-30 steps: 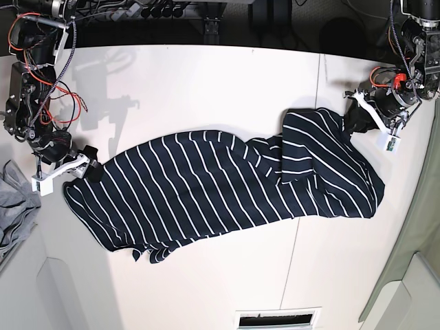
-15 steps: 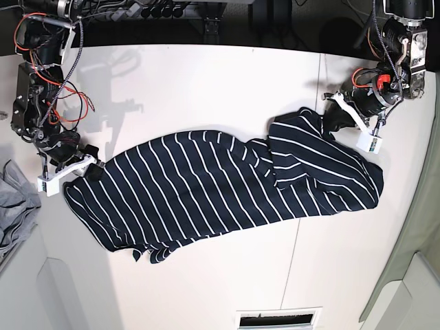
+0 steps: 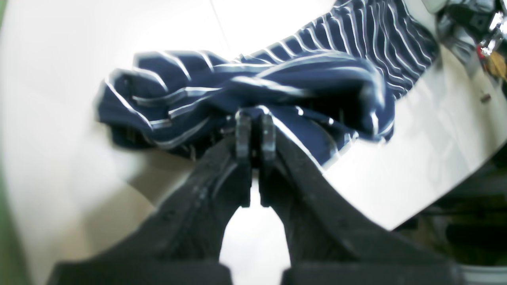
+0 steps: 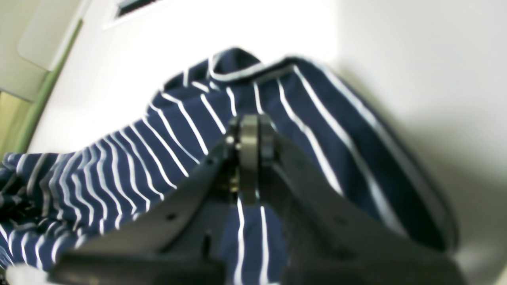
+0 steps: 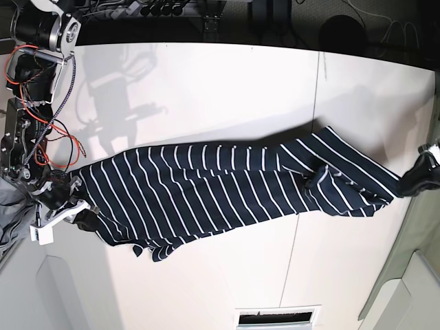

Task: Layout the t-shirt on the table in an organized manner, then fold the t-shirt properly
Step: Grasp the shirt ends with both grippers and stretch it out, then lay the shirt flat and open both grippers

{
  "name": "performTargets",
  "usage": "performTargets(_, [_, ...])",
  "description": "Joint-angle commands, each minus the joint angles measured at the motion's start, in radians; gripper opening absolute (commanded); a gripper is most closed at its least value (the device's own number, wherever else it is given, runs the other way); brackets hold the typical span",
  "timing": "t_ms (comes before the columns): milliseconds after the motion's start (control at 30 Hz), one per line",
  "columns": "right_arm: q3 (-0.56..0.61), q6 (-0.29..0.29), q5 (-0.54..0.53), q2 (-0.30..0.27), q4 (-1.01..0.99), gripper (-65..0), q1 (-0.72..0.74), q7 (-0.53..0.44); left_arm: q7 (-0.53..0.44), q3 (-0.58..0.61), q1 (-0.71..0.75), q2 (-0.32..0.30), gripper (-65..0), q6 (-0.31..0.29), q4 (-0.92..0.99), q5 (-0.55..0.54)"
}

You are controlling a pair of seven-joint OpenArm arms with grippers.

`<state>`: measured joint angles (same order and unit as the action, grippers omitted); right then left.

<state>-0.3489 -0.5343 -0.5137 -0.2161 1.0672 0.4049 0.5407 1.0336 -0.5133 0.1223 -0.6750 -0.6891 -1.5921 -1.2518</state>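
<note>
The navy t-shirt (image 5: pixel 220 185) with thin white stripes lies stretched in a long band across the white table (image 5: pixel 206 89). My left gripper (image 5: pixel 412 180) is at the table's right edge, shut on the shirt's right end; the left wrist view shows its tips (image 3: pixel 255 118) pinching bunched fabric (image 3: pixel 309 79). My right gripper (image 5: pixel 79 218) is at the left, shut on the shirt's left end; the right wrist view shows its tips (image 4: pixel 249 128) closed on striped fabric (image 4: pixel 317 130). The shirt is creased near the right end.
A plain grey cloth (image 5: pixel 10 213) lies at the left edge beside the right arm. A dark seam (image 5: pixel 309 137) crosses the table. A vent slot (image 5: pixel 278 318) sits at the bottom edge. Cables and arm mounts (image 5: pixel 41 41) crowd the top left.
Both grippers pulled apart. The left one moved up and out to the table's right edge and the right one moved down-left, drawing the bunched shirt out into a long, flatter band.
</note>
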Motion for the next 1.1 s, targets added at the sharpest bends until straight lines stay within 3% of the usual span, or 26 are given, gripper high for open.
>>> performTargets(0, [-0.003, -0.013, -0.033, -0.021, 0.024, -65.0, 0.037, -0.023, -0.011, -0.035, -0.018, -0.040, -65.0, -0.009, -0.016, -0.057])
performTargets(133, [-0.003, -0.013, -0.036, -0.037, 0.031, -65.0, 0.043, -0.008, 0.016, -0.097, -0.016, -0.066, -65.0, -0.009, -0.016, -0.076])
performTargets(233, [-0.005, -0.013, -0.037, -0.033, 0.031, -65.0, 0.040, 0.070, 0.019, -0.093, 0.021, -0.064, -65.0, -0.009, -0.016, -0.076])
performTargets(400, [-0.007, -0.012, -0.027, -0.037, 0.031, -65.0, 0.012, 0.141, 0.018, -0.091, 0.111, -0.031, -65.0, -0.009, -0.016, -0.076])
performTargets(533, [-0.043, 0.013, 0.025, -0.039, 0.031, -34.3, -0.038, 0.118, 0.018, -0.091, 0.150, 0.017, -65.0, -0.009, -0.016, -0.076])
performTargets(600, [-0.073, 0.016, 0.060, -0.039, 0.031, -27.0, -0.064, 0.079, 0.018, -0.091, 0.160, 0.030, -65.0, -0.009, -0.016, -0.075])
performTargets(833, [-0.081, 0.032, 0.113, -0.050, 0.025, -26.8, -0.142, 0.029, 0.018, -0.091, 0.180, 0.029, -65.0, -0.009, -0.016, -0.076])
performTargets(1033, [0.046, 0.037, 0.103, -0.049, -0.018, -27.4, -0.153, -0.001, 0.018, -0.091, 0.183, 0.029, -65.0, -0.009, -0.016, -0.083])
performTargets(1067, [0.076, 0.044, 0.103, -0.049, -0.028, -31.3, -0.153, -0.019, 0.019, -0.091, 0.183, 0.029, -65.0, -0.009, -0.016, -0.083])
